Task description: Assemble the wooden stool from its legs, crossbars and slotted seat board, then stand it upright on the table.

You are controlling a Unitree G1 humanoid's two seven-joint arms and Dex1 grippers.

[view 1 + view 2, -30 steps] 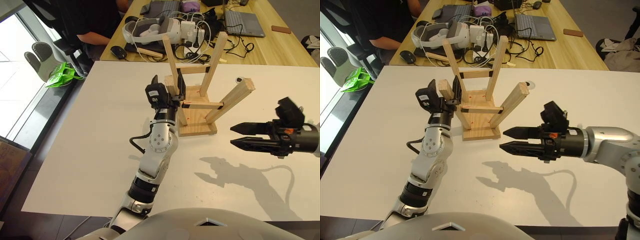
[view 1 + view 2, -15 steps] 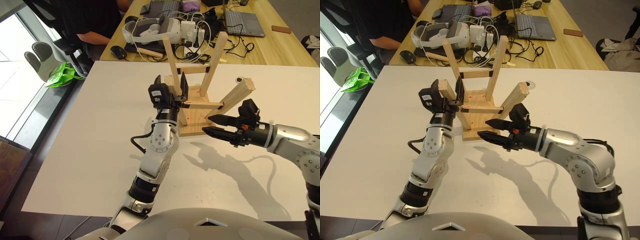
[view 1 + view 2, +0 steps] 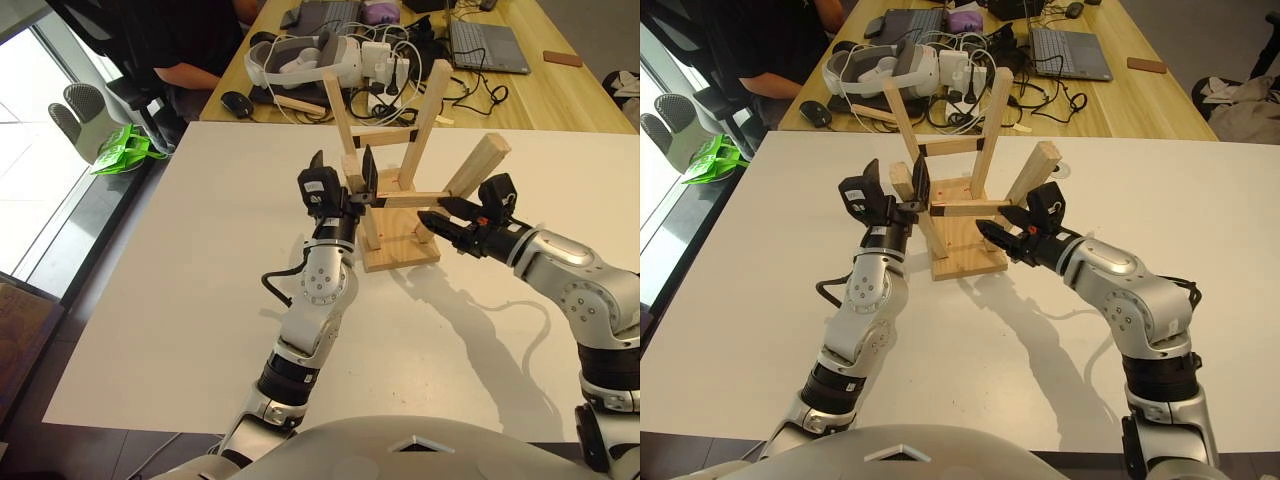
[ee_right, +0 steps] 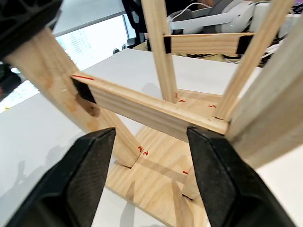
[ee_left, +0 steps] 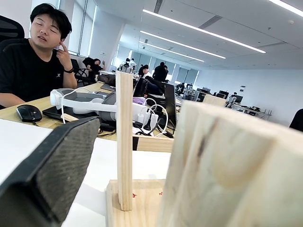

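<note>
Stool (image 3: 400, 250) shifted; right tool (image 3: 432, 212) now at crossbar (image 3: 405, 199)

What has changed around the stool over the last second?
The right pincer swept in from the right side of the table and now is beside the crossbar, open. The left pincer stayed in place, fingers still astride the near left leg. The stool turned slightly. It stays upside down.
</note>
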